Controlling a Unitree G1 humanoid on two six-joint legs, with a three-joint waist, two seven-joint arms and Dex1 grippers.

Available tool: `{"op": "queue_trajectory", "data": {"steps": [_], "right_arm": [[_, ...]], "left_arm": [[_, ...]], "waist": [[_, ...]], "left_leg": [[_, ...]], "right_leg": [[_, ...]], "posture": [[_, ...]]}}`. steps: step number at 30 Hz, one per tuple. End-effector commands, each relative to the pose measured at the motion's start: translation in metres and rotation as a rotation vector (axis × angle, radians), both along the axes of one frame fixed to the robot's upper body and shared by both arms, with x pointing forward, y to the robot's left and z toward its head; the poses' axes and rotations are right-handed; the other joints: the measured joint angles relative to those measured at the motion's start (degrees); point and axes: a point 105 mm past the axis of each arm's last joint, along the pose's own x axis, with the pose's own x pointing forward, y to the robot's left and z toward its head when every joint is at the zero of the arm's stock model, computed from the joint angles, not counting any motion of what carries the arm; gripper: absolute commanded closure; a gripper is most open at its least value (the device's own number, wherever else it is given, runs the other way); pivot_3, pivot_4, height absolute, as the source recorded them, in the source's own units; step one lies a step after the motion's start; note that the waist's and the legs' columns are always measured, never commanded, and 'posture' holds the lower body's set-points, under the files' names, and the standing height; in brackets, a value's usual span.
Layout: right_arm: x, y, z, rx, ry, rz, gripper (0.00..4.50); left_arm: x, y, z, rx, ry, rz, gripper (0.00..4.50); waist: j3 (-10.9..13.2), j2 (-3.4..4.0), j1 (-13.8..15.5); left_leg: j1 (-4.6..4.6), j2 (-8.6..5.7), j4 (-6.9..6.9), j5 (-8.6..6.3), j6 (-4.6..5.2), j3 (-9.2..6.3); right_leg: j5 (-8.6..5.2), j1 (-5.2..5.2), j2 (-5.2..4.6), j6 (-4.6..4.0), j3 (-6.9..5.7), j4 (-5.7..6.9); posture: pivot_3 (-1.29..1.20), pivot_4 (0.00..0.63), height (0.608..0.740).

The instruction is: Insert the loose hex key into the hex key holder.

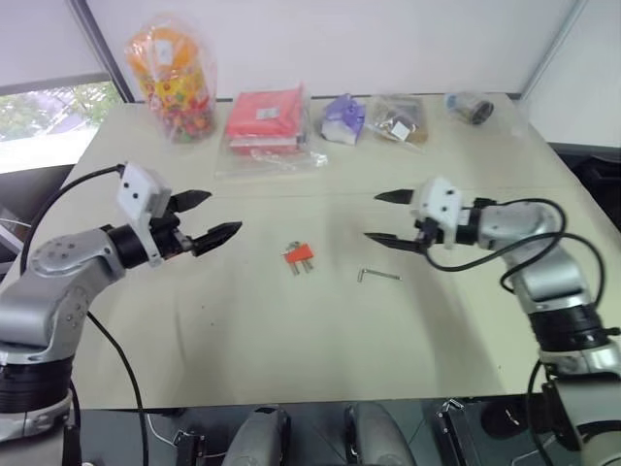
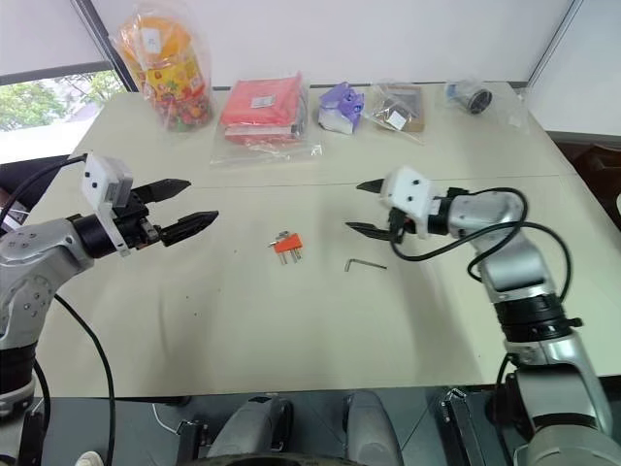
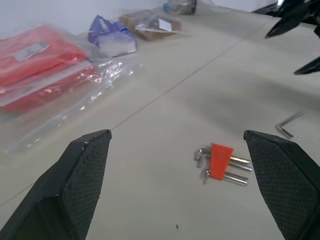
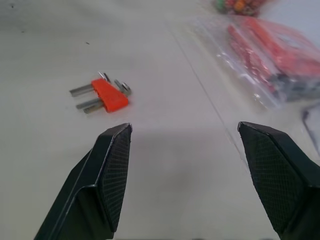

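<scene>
Both grippers hung with jaws spread and empty, the right gripper [image 1: 388, 216] well above the loose hex key [image 1: 378, 275], which lay flat on the table [image 1: 243, 320] beside the hex key holder [image 1: 300, 254], perhaps too thin to pinch cleanly.

Two silver-grey arms with rounded, glossy joint housings. Each wrist carries a white boxy camera block. The left end effector [image 1: 207, 216] and right end effector [image 1: 387, 217] each have two black, tapering, pointed fingers, cross-hatched on the inner pads [image 3: 82, 175]. Black cables loop loosely off both forearms.
</scene>
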Motion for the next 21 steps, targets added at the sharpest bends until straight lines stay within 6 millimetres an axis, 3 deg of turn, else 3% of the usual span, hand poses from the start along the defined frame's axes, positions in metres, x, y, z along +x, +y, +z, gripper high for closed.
{"op": "queue_trajectory", "data": {"steps": [1,7,21], "right_arm": [[0.019,0.019,-0.009,-0.013,-0.094,-0.089,0.98],[0.026,0.043,-0.046,-0.076,-0.1,-0.124,0.98],[0.007,0.075,-0.073,-0.087,-0.009,-0.02,0.98]], "left_arm": [[-0.004,-0.004,0.007,0.019,-0.057,0.01,0.06],[-0.005,-0.004,0.007,0.013,-0.066,0.033,0.06],[-0.006,-0.002,0.009,0.005,-0.085,0.068,0.06]], "waist": [[0.0,0.0,-0.03],[0.0,0.0,-0.07],[0.0,0.0,-0.28]], "left_leg": [[0.0,0.0,0.0,0.01,-0.02,0.0],[-0.03,-0.03,0.01,0.03,-0.05,0.0],[-0.03,-0.02,0.01,0.03,-0.06,-0.02]], "right_leg": [[0.0,-0.01,0.0,0.0,0.0,0.01],[0.0,-0.07,0.01,0.0,0.0,0.06],[0.0,-0.1,0.05,0.0,-0.01,0.14]], "posture": [[0.0,0.15,0.74],[0.0,0.15,0.74],[0.0,0.15,0.74]]}}
